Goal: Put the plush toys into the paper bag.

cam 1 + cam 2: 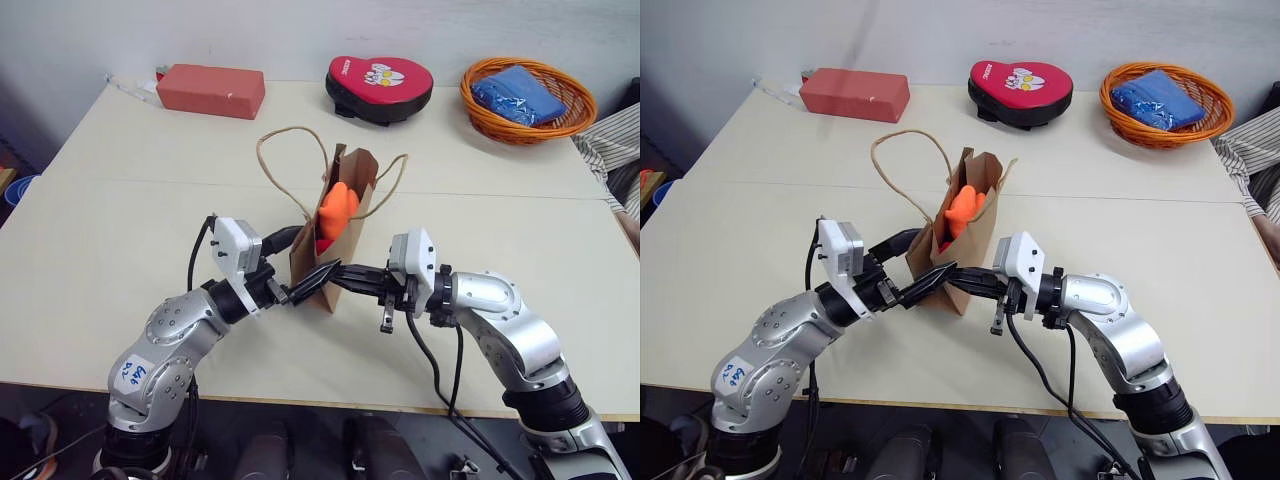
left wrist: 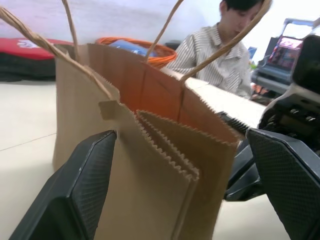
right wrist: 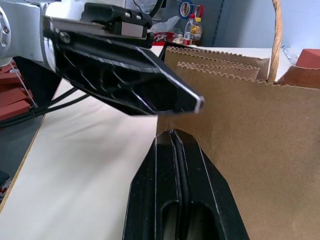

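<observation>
With both plush toys (image 1: 337,208) in the paper bag (image 1: 335,262), my left pincer (image 1: 305,288) gapes around its edge, right pincer (image 1: 345,276) shut empty; nudging could topple it across the desk (image 1: 100,230).

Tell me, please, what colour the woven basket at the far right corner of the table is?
The woven basket is orange, clearest in the left eye view.

Both arms reach inward and meet low in front of the torso.
The left gripper (image 2: 180,190) points forward and toward the right with its fingers (image 2: 85,185) spread wide; the right gripper (image 3: 175,137) lies level, pointing left, its two fingers (image 3: 192,190) pressed flat together, tip beside the left gripper.
</observation>
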Controlling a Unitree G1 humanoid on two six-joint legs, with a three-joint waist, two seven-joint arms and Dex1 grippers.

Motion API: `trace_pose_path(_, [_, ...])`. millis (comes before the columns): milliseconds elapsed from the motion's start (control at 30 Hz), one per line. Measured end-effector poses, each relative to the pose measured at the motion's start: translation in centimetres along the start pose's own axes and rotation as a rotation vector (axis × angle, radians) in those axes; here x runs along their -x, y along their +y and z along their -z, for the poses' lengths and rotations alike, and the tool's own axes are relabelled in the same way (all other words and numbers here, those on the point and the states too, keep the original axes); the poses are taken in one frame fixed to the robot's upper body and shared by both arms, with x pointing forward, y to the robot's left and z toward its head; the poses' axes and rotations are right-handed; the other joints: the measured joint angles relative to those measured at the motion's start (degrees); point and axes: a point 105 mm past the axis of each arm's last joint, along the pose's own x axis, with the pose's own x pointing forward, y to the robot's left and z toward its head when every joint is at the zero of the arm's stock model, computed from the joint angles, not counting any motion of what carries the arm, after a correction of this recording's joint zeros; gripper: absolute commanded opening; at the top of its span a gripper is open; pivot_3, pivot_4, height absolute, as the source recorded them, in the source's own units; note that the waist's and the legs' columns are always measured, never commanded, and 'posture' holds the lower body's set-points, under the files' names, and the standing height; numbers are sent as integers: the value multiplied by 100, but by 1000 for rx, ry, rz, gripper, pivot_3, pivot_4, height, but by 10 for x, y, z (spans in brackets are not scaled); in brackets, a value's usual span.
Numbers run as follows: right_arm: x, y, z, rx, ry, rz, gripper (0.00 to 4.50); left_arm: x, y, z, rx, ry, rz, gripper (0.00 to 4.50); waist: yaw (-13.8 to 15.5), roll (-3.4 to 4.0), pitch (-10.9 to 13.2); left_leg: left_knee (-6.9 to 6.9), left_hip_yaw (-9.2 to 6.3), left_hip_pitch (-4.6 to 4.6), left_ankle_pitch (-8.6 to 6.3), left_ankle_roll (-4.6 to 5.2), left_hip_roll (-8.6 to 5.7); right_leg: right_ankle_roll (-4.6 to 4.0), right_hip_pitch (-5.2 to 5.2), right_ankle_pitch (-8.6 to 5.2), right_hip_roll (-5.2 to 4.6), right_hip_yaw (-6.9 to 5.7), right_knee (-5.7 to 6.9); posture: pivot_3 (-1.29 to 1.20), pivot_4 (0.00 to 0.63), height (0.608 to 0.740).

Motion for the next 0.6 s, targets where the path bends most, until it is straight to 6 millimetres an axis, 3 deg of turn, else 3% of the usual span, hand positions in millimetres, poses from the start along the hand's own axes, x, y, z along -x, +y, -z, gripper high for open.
trace_pose_path(233, [0, 1, 3, -17, 15, -5, 15, -2, 10, 6, -34, 22, -76, 4348, 6, 0, 0, 0, 0, 1, 0, 0, 0, 0, 2, 0, -1, 0, 0, 0, 150, 740])
trace_pose_path(367, [2, 3, 8, -35, 29, -13, 0, -5, 8, 11, -27, 30, -78, 3519, 2, 0, 0, 0, 1, 1, 0, 0, 0, 0, 2, 0, -1, 0, 0, 0, 150, 740])
trace_pose_path(600, [3, 5, 10, -47, 41, -22, 0, -7, 11, 14, -21, 31, -108, 1232, 7, 0, 0, 0, 1, 3, 0, 0, 0, 0, 3, 0, -1, 0, 1, 0, 150, 740])
